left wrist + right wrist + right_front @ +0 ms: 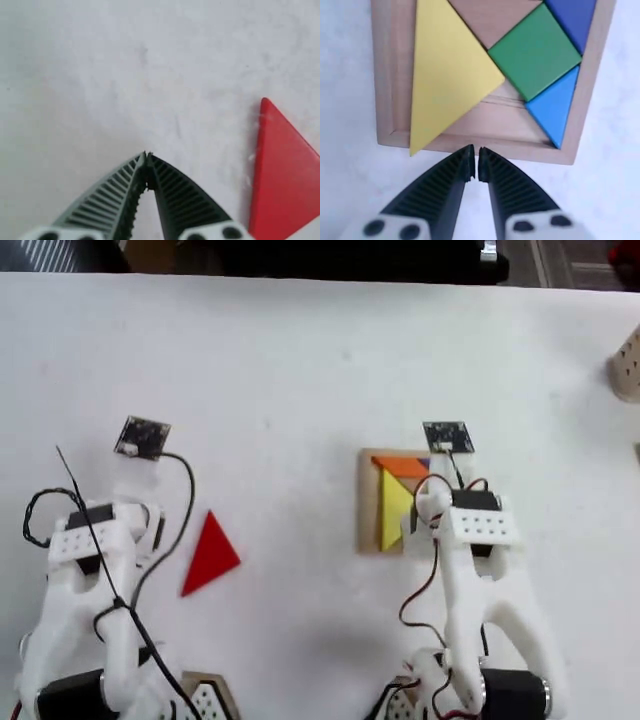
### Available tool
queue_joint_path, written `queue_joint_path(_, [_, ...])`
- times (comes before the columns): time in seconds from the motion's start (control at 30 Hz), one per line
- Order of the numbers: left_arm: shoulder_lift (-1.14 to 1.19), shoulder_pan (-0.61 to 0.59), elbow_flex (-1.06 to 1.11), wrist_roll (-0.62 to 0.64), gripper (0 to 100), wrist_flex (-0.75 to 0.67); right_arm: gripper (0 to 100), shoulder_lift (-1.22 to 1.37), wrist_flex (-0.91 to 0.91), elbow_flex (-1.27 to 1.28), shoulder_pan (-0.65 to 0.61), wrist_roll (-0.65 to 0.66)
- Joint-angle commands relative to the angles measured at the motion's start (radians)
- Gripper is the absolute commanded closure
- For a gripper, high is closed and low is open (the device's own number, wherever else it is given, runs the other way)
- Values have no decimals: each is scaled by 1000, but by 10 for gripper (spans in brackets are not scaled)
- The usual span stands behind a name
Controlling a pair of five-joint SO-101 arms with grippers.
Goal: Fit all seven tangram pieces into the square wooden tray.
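While the red triangle (208, 555) lies loose, well apart from the wooden tray (367, 510), it is found just beside the left gripper (146, 165), the nearer one, long edge alongside it. That claw and the right gripper (475, 162) are pressed together, empty.

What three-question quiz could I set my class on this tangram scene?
1. True or false: the red triangle lies inside the wooden tray.
2. Which piece has a corner riding over the tray's rim? A: green square. B: yellow triangle. C: light blue triangle.
3. Fill the gap: the left gripper and the right gripper are both ___, holding nothing.

Key: 1 false, it lies on the table beside the left arm; 2 B; 3 shut.
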Motion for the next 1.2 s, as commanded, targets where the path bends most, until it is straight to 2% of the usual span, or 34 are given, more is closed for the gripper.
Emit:
queue_joint_path(0.0, [-36, 12, -8, -6, 975, -35, 981, -53, 7, 9, -5, 17])
queue_joint_path(0.2, [1, 10, -15, 86, 911, -66, 981, -53, 4, 9, -5, 12])
queue_joint_path(0.33, [101, -30, -100, 98, 875, -52, 981, -47, 1, 9, -5, 15])
queue_joint_path(0.5, [170, -38, -172, 98, 892, 41, 981, -45, -22, 9, -5, 15])
queue_joint_path(0.67, [170, -38, -172, 94, 984, 43, 981, -44, -70, 35, -10, 12])
queue_joint_path(1.07, [170, -38, -172, 97, 976, 44, 980, -42, -156, 51, -15, 9])
queue_joint_path(1.17, [170, -38, -172, 95, 976, 44, 978, -42, -205, 97, -85, 9])
